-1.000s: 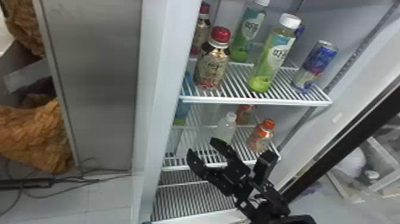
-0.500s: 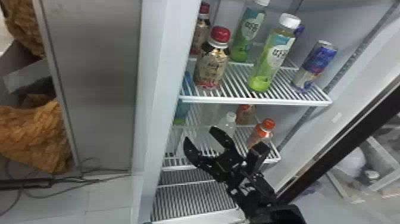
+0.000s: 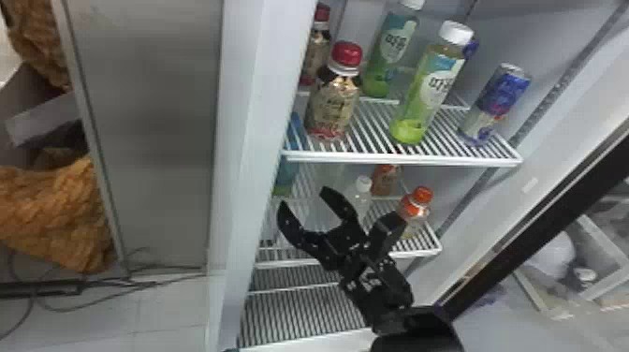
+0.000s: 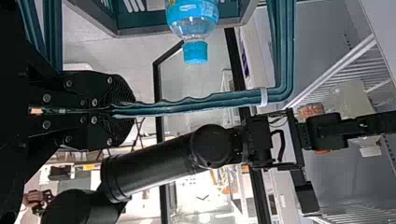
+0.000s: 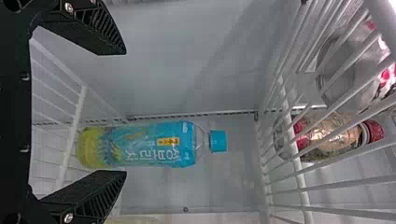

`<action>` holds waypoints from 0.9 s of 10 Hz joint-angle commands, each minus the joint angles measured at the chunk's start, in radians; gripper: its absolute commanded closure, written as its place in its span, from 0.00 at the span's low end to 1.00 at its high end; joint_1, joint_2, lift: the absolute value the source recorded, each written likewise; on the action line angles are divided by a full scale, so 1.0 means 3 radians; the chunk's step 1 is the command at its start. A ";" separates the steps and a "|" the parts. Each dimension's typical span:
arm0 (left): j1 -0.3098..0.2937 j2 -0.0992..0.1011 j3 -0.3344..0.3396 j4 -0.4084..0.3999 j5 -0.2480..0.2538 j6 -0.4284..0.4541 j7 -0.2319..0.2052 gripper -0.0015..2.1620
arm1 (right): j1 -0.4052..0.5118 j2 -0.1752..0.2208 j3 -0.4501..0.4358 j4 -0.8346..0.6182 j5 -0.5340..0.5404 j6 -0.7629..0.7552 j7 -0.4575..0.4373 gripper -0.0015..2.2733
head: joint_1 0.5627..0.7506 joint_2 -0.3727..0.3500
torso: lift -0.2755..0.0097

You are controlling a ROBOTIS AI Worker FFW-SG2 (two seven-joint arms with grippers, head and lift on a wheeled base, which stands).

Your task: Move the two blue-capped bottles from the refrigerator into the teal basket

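Two of my hands are working. My left hand (image 4: pixel 130 109) is keeping its fingers closed on the handle (image 4: pixel 187 106) of the teal basket (image 4: pixel 149 21). One blue-capped bottle (image 4: pixel 192 23) is showing at that basket, its cap end projecting past the rim.

My right hand (image 3: pixel 303 196) is hovering at the refrigerator (image 3: pixel 262 117) with its fingers spread wide, and it is holding nothing. Beyond those fingertips, the other blue-capped bottle (image 5: pixel 140 144) is standing upright and untouched on the middle wire shelf (image 3: pixel 421 253), close to the side wall. On that same shelf, an orange-capped bottle (image 3: pixel 414 213) is standing near a clear bottle with a white cap (image 3: pixel 362 189), and another orange bottle (image 3: pixel 386 180) is sitting farther back.

Overhead, the upper wire shelf (image 3: pixel 374 159) is carrying a red-capped bottle (image 3: pixel 333 105), a green bottle (image 3: pixel 423 98) and a blue can (image 3: pixel 498 100) toward the front. Behind them, a second red-capped bottle (image 3: pixel 317 51) and a second green bottle (image 3: pixel 391 51) are standing.
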 commanded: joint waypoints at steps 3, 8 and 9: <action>-0.0018 0.0000 -0.0017 0.0022 -0.0004 -0.0003 0.0000 0.54 | -0.0220 -0.0002 0.0162 0.0303 -0.0006 -0.0124 -0.0137 0.04 | 0.70 0.03 | 0.38; -0.0051 0.0005 -0.0048 0.0046 0.0001 -0.0003 0.0000 0.54 | -0.0531 -0.0002 0.0361 0.0655 -0.0001 -0.0263 -0.0434 0.03 | 0.70 0.06 | 0.38; -0.0051 0.0000 -0.0053 0.0054 0.0006 -0.0003 0.0000 0.54 | -0.0596 -0.0002 0.0382 0.0712 -0.0001 -0.0287 -0.0495 0.03 | 0.70 0.07 | 0.38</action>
